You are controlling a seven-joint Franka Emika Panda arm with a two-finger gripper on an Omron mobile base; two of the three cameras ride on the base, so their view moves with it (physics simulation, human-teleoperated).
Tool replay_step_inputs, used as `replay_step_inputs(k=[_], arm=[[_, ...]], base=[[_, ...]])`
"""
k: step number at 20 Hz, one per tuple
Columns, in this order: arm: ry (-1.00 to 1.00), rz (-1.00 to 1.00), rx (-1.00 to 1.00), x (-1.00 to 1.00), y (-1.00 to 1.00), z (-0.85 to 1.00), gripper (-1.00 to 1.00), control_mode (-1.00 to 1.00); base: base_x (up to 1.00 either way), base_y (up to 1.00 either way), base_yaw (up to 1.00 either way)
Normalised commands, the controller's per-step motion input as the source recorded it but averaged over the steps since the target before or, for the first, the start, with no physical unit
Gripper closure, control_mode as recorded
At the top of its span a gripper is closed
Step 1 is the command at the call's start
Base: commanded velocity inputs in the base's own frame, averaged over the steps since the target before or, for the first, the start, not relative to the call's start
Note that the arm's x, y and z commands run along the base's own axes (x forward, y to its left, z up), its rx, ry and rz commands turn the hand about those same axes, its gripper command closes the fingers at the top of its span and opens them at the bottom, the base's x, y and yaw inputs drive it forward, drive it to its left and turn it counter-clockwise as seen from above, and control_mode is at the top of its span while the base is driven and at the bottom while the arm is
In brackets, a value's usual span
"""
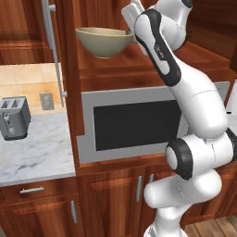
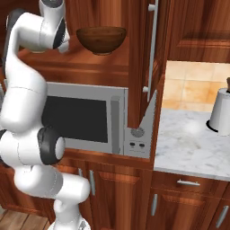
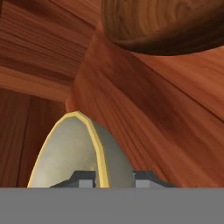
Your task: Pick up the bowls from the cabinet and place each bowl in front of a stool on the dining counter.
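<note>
Nearest to us in the hand view, the pincer (image 3: 113,178) has its two dark tips on either side of the yellow rim of the beige-olive bowl (image 3: 72,153), one tip inside the wall and one outside; we read it as clamped on that rim. The left base view shows the same bowl (image 1: 104,40) in the open shelf niche of the cabinet (image 1: 139,69), with the arm reaching in at its right edge, and the bowl looks slightly raised off the shelf board, though we cannot be sure of the gap.

Beyond it, on the same shelf, sits the dark wooden bowl (image 3: 170,24), seen in the right base view (image 2: 101,39) just beside the wrist.

The step in hand, as we judge it, is the lift-out of the first bowl. A rim grip carries the weight off-centre, so the bowl will tend to swing; we recommend raising it slowly, holding the wrist steady, and drawing it straight back out of the niche before any turn. The path should run clear of the wooden bowl and of the niche's side wall. Below the shelf lies the microwave (image 1: 134,122); the bowl should pass above its front edge, not drop towards it.
</note>
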Motion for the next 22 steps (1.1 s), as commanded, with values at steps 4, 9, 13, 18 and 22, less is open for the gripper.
replay_step_inputs(k=[4, 9, 13, 18, 22], arm=[[-0.05, 0.0, 0.0, -0.98, -0.02, 0.0, 1.0, -1.0], [-0.04, 0.0, 0.01, -1.0, -0.29, -0.18, 1.0, -1.0], [-0.01, -0.01, 0.0, -1.0, -0.44, -0.4, 1.0, -1.0], [0.0, 0.0, 0.0, -1.0, -0.26, -0.43, 1.0, -1.0], [-0.11, 0.0, 0.0, -1.0, -0.29, -0.48, 1.0, -1.0]], base=[[0.0, 0.0, 0.0], [0.0, 0.0, 0.0], [0.0, 0.0, 0.0], [0.0, 0.0, 0.0], [0.0, 0.0, 0.0]])
